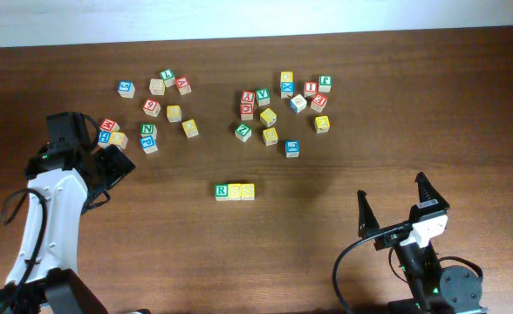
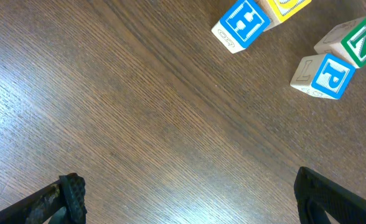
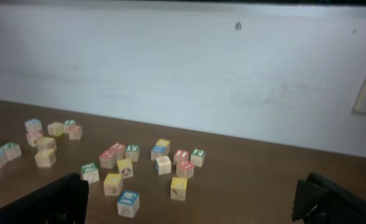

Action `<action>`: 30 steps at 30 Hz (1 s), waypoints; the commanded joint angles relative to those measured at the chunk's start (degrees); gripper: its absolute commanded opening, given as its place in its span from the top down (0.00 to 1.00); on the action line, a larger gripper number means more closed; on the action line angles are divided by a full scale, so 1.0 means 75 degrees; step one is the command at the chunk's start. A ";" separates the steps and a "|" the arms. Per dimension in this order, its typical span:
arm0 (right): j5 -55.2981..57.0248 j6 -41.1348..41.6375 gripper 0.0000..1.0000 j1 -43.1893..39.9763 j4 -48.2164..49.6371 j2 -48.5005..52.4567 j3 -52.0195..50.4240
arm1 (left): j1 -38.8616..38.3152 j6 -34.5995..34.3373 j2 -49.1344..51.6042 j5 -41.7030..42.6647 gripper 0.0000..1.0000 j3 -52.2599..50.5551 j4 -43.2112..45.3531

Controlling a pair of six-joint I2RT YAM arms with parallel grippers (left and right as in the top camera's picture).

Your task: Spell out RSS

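**Overhead view:** even, diffuse light. The brown table [image 1: 344, 201] is uniformly lit, and the letter blocks [image 1: 270, 118] cast only short, soft shadows.

**Left wrist view:** the wood grain is in sharp focus, with a pale sheen toward the left edge. The fingers [image 2: 71, 196] of the left gripper [image 2: 186, 190] appear dark in the lower corners.

**Right wrist view:** soft and hazy throughout. The white wall [image 3: 170, 81] is bright, and the fingers [image 3: 58, 202] of the right gripper [image 3: 189, 196] are black, blurred silhouettes.
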 commanded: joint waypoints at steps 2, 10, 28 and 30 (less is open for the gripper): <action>-0.0178 0.0073 0.02 -0.0061 0.0950 -0.0178 -0.0903 | 0.0035 0.0015 -0.0128 -0.0087 0.01 0.0140 -0.0009; 0.0198 0.0379 0.02 -0.0055 0.1888 -0.0178 -0.1670 | 0.0035 0.0015 -0.0128 -0.0087 0.01 0.0140 -0.0009; 0.1198 0.0385 0.02 -0.0064 0.0472 -0.0178 -0.1670 | 0.0032 0.0015 -0.0128 -0.0087 0.01 0.0140 -0.0009; 0.1177 0.0382 0.02 -0.0064 0.0472 -0.0178 -0.1670 | 0.0035 0.0015 -0.0128 -0.0087 0.01 0.0140 -0.0009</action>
